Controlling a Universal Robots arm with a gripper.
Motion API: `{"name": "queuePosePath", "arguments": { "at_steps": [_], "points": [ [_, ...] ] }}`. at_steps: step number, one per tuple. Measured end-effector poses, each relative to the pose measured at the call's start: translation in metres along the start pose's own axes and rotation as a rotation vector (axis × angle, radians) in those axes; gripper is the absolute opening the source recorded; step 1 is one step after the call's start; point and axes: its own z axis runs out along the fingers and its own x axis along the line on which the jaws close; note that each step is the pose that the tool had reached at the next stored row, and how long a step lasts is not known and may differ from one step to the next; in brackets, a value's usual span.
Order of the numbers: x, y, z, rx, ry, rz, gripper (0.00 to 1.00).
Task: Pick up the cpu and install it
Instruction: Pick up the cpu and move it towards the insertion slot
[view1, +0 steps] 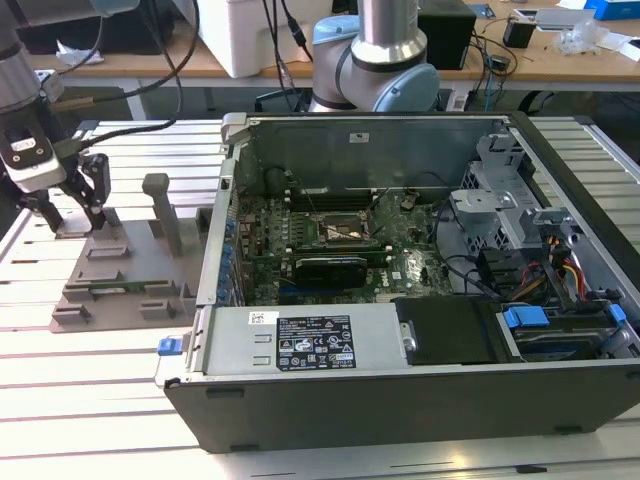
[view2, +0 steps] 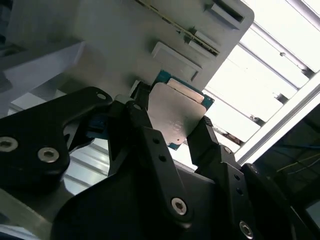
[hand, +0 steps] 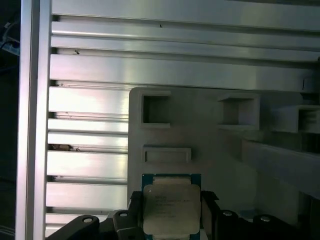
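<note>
CPU (hand: 170, 210) sits between the fingers of your end effector (hand: 170, 204), low over the grey plastic fixture (hand: 200, 135) that lies on the slotted aluminium table (hand: 90, 65). In both wrist views the two black fingers (view2: 145, 125) stand against opposite side edges of the chip, so you appear to be pinching it. I can't tell from here whether it has come clear of the fixture or is resting in its seat.

In the exterior view your end effector (view1: 75, 222) is at the view's left, well apart from the open computer case (view1: 400, 400) and the socket on its motherboard (view1: 345, 232).

Treat the chip as light, stiff and thin. Weight should be no trouble, but the grip surface is only its narrow rim. The metal lid is smooth, so expect it to slip or pivot if the fingers meet the edges unevenly or off centre. Your hold looks about right: edge to edge, near the middle of each side, with the silvery lid facing the cameras and the green board (view2: 205, 100) showing around it.

The underside contacts are likely the fragile part, so keep pressure on the rim alone. Clamp only hard enough to stop it from rotating. Keep it flat, since a tilted chip may drag a corner.
</note>
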Motion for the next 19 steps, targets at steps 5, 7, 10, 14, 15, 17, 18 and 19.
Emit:
{"name": "queuePosePath", "arguments": {
  "at_steps": [5, 7, 10, 14, 15, 17, 18, 19],
  "points": [
    [-0.0014, -0.0007, -0.0376, 0.0001, 0.0000, 0.000, 0.55],
    [-0.0019, -0.0010, -0.0469, 0.0001, 0.0000, 0.000, 0.55],
    [-0.0024, -0.0012, -0.0544, 0.0001, -0.0001, 0.000, 0.55],
    [-0.0026, -0.0014, -0.0613, 0.0002, 0.0000, 0.000, 0.55],
    [-0.0027, -0.0014, -0.0635, 0.0002, 0.0000, 0.000, 0.55],
    [-0.0030, -0.0015, -0.0667, 0.0002, 0.0001, 0.000, 0.55],
    [-0.0030, -0.0015, -0.0677, 0.0002, 0.0000, 0.000, 0.55],
    [-0.0031, -0.0015, -0.0690, 0.0002, 0.0000, 0.000, 0.55]
  ]
}}
